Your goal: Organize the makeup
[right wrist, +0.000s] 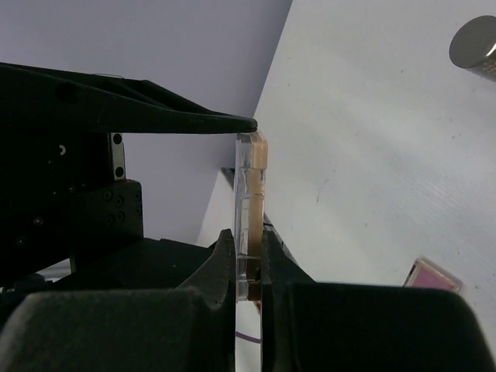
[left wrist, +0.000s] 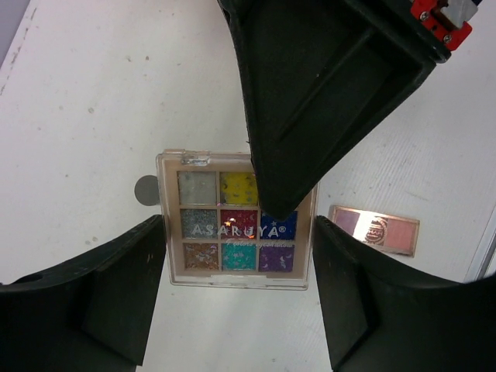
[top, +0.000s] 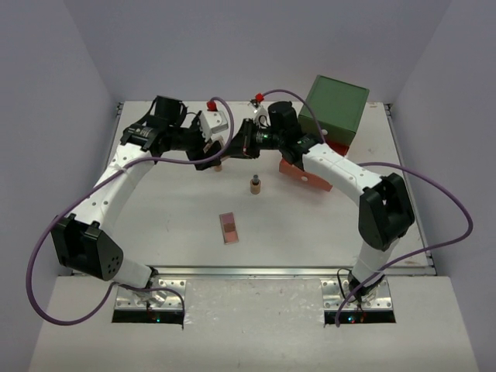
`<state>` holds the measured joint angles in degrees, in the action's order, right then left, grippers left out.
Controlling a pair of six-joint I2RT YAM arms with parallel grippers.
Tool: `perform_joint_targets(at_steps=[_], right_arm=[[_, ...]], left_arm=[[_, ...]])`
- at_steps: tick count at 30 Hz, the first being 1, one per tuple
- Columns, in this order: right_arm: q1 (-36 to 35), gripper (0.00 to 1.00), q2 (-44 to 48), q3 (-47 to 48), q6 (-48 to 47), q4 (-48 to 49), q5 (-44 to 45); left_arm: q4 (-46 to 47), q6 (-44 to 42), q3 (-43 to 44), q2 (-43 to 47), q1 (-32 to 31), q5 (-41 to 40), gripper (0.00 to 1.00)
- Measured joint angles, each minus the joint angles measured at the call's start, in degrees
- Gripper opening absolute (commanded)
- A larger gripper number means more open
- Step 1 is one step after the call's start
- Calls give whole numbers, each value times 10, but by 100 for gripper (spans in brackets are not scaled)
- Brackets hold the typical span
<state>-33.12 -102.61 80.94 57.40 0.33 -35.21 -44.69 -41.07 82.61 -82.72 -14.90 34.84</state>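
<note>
My right gripper [right wrist: 248, 249] is shut on the upper edge of a multicolour palette [right wrist: 252, 174] and holds it upright above the table. In the left wrist view the palette [left wrist: 225, 232] shows its nine coloured pans, with my right gripper's finger [left wrist: 310, 101] over its upper right. My left gripper [left wrist: 239, 232] is open, one finger on each side of the palette, close to its side edges. The two grippers meet at the back middle of the table, left [top: 211, 153] and right [top: 239, 145]. A pink-brown palette [top: 229, 228] lies flat on the table. A tan tube [top: 255, 184] stands upright.
The green drawer box [top: 335, 108] stands at the back right, with an orange drawer [top: 306, 174] lying in front of it under my right arm. The pink-brown palette also shows in the left wrist view [left wrist: 376, 230]. A second small tan tube [top: 218, 166] stands below my left gripper.
</note>
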Motion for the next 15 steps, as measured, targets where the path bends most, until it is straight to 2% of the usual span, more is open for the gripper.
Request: perform_joint_targets(at_steps=[2,3,9,12,14,15], right_arm=[[2,0,1,-11,7,10,0],[4,0,2,-17,9,15,1],[52,0,81,-126,9,19,45],[106,0,157,-193,7,19,89],[174,0,273,-277,0,15,162],[181,0,286,-286,0,13,172]], left_arm=[[3,2,-3,0,-2,-10,92],[4,5,-5,-1,-4,-16,100],[20,55,-6,-1,-7,-81,100],[31,86,-5,-1,-7,-116,100],[44,116,-5,-1,-7,-158,100],[46,119,-5,-1,-7,-164,100]])
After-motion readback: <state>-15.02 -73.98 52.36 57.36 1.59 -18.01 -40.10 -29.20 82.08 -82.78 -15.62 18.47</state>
